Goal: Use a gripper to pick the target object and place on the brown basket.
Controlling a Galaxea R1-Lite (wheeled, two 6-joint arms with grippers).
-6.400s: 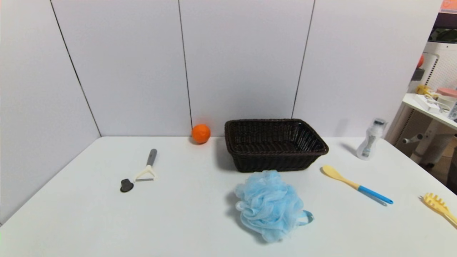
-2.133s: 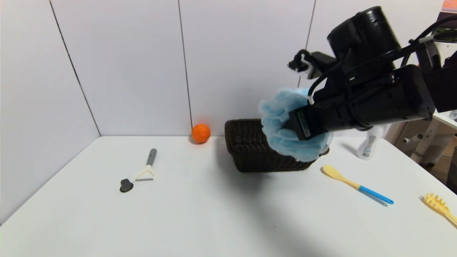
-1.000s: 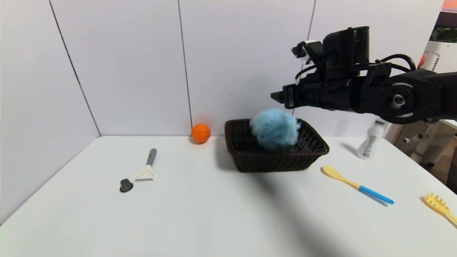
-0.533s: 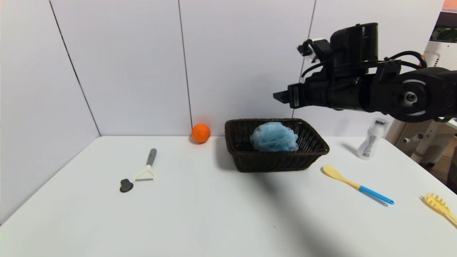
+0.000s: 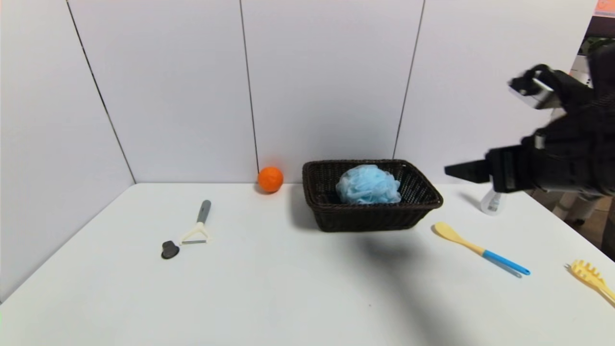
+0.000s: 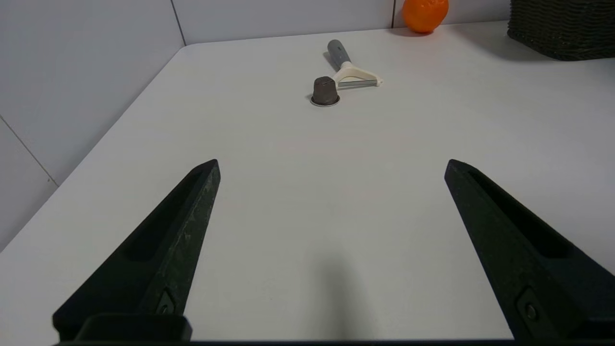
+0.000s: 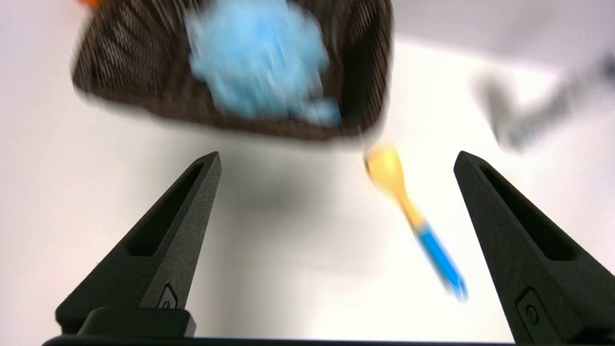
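The light blue bath pouf (image 5: pixel 368 185) lies inside the dark brown wicker basket (image 5: pixel 423 207) at the back middle of the table. Both also show in the right wrist view, the pouf (image 7: pixel 259 57) inside the basket (image 7: pixel 134 72). My right gripper (image 5: pixel 454 170) is open and empty, in the air to the right of the basket and apart from it; in its wrist view the gripper (image 7: pixel 336 161) has its jaws wide apart. My left gripper (image 6: pixel 331 166) is open and empty, low over the table's near left part, out of the head view.
An orange ball (image 5: pixel 270 179) sits left of the basket by the wall. A peeler (image 5: pixel 198 228) and a small dark cap (image 5: pixel 170 250) lie at the left. A yellow spoon with a blue handle (image 5: pixel 480 249), a bottle (image 5: pixel 492 202) and a yellow pasta server (image 5: pixel 591 278) are at the right.
The pouf was carried from the table over the basket, let go, and has settled inside. The right gripper has since drawn back to the right and higher. The left arm has not moved.
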